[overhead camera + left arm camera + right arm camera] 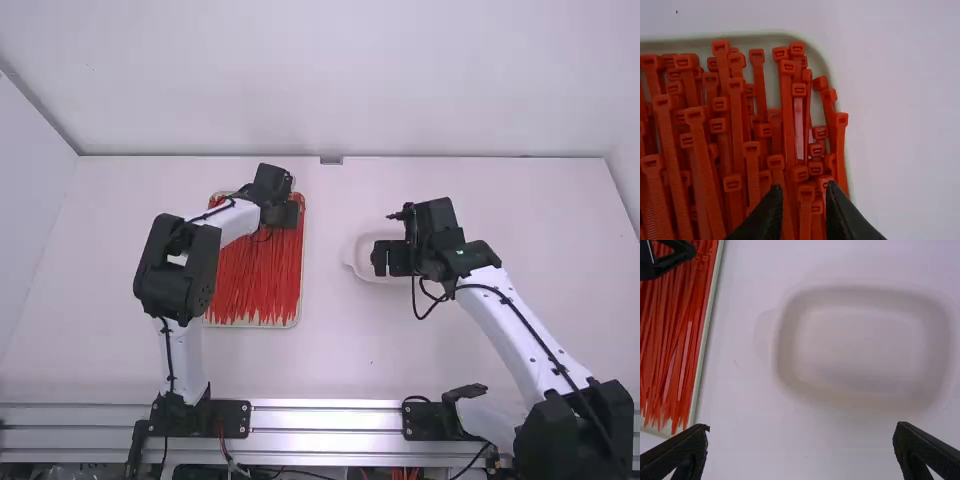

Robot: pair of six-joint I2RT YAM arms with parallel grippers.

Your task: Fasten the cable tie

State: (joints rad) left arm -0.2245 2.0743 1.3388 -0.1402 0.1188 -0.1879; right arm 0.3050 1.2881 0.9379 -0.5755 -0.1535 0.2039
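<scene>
left gripper: open just a little, low over the pile, with some tie heads in the gap. it has hold of nothing yet.
right gripper: wide open and holding nothing, up above the white dish.
cable ties: a thick red pile in the tray, near its corner.
do it well: i think one tie must be picked now. pinch just one head, then lift slow.
watch out: they lie packed, so two may come up.

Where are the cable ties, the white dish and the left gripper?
cable ties (735,130): left wrist view, a strap mid-pile.
white dish (860,347): right wrist view, its bare floor.
left gripper (803,186): left wrist view, midway between fingertips.
</scene>
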